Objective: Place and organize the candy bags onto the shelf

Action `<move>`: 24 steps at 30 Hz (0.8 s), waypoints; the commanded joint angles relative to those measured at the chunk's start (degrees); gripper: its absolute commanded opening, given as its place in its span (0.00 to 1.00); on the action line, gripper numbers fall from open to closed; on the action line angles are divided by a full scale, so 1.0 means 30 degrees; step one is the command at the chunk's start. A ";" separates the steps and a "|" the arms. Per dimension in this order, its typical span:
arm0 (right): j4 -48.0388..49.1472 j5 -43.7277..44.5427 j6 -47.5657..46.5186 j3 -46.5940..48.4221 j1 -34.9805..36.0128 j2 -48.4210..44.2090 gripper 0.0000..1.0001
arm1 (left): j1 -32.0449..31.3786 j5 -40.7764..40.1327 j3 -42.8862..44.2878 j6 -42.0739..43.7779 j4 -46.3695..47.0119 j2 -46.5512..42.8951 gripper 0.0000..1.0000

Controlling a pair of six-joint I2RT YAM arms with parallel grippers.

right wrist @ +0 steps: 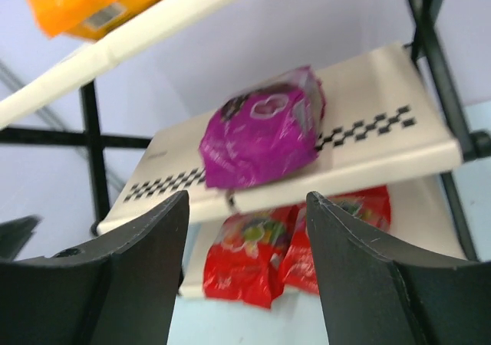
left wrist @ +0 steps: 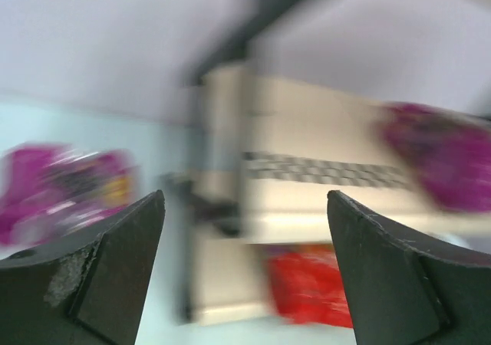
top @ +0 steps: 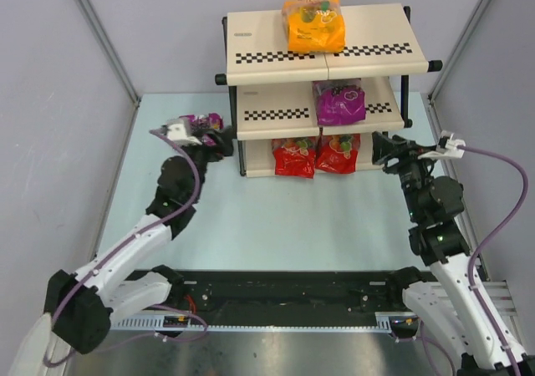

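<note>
Across the smooth pale desk point(top: 276, 217), open room between the arm bases and the shelf point(top: 259, 38) at the far end. On that 3-tier rack of cream boards, checkered front strips and black tube frame: glossy orange bag point(top: 313, 25) on top, purple bag point(top: 339, 104) in the middle across the checkered strip, 2 red bags point(top: 294, 157) side by side at the bottom, partly shadowed. Just left of the frame, on the desk, a second purple bag point(top: 201, 122), partly hidden behind the left claw point(left wrist: 245, 199), spread wide around nothing; badly blurred in the wrist view. At the rack's right end, the right claw point(right wrist: 245, 199), likewise parted, holding nothing.
</note>
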 commanded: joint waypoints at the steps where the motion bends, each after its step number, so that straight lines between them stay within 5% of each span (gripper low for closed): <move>1: -0.2746 0.2144 0.0008 -0.0423 0.2185 -0.1907 0.67 | 0.5220 0.1693 -0.2025 -0.4154 -0.2415 0.0112 0.92; 8: -0.4418 0.3731 0.0153 -0.0657 0.4124 -0.2877 0.67 | 0.8537 0.1577 -0.1477 -0.7493 -0.1976 0.3795 0.98; 14: -0.4535 0.3937 0.0358 -0.1097 0.4420 -0.2760 0.67 | 0.9416 0.2599 0.1452 -0.9923 -0.0278 1.0438 1.00; 24: -0.4362 0.4494 -0.0110 -0.1624 0.4361 -0.2614 0.68 | 0.9506 0.1226 0.5611 -1.1101 0.0105 1.5343 1.00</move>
